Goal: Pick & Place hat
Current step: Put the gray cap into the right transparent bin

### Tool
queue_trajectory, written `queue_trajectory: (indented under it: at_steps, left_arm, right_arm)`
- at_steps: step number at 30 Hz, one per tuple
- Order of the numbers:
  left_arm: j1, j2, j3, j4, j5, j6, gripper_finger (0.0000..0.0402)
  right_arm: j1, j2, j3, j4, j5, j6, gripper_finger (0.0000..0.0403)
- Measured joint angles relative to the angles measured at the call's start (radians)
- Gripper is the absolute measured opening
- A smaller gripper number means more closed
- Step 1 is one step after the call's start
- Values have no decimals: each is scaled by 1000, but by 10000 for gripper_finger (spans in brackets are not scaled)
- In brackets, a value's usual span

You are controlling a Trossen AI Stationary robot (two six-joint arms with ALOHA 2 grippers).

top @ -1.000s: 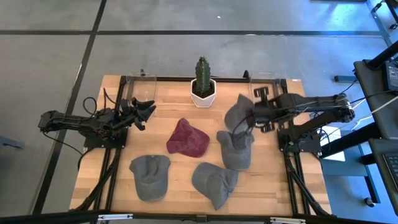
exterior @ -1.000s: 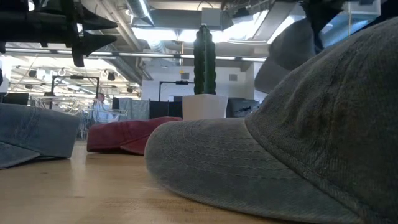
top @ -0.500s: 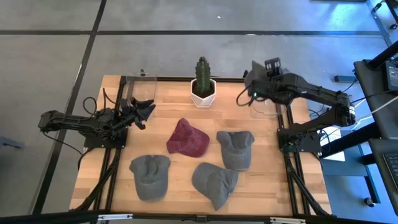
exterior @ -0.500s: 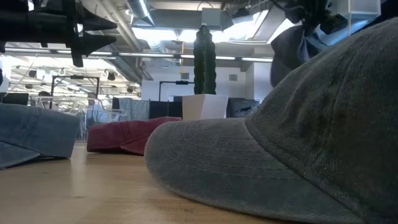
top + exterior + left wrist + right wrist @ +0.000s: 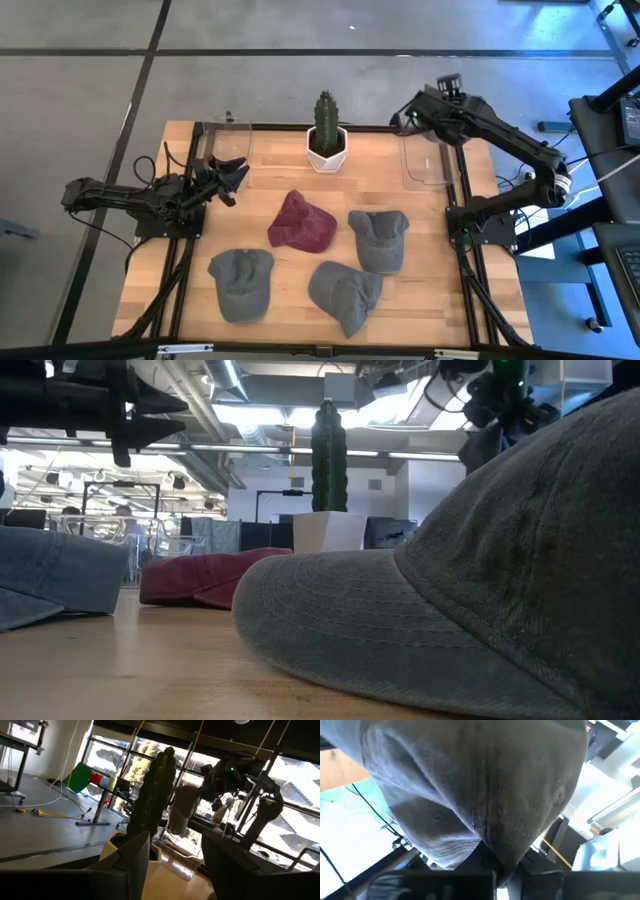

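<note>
We see the grey fabric cap (image 5: 475,790) hanging from our right gripper (image 5: 407,119), clamped shut on it, above the tabletop's (image 5: 280,290) far right corner near the clear plastic bin (image 5: 430,165). Our left gripper (image 5: 228,177), fingers parted and empty, waits at the left edge.

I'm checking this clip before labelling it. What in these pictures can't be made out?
- Right tool, high view: the arm covers the hat it holds, which hangs beneath.
- Held hat, right wrist view: it fills the picture, hiding the table and the clear bin.
- Low view: a grey hat up close blocks the right side of the table.
- Left tool: its target can't be made out.
</note>
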Motion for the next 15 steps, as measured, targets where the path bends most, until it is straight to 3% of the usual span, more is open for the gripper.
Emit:
queue_trajectory:
  at_steps: [6, 15]
  left_arm:
    - [0, 0, 0, 0, -3, 22, 175]
    - [0, 0, 0, 0, -3, 22, 175]
  right_arm:
    - [-42, 28, -54, 169, -1, -183, 10]
    - [-76, 74, -177, 248, -3, -228, 10]
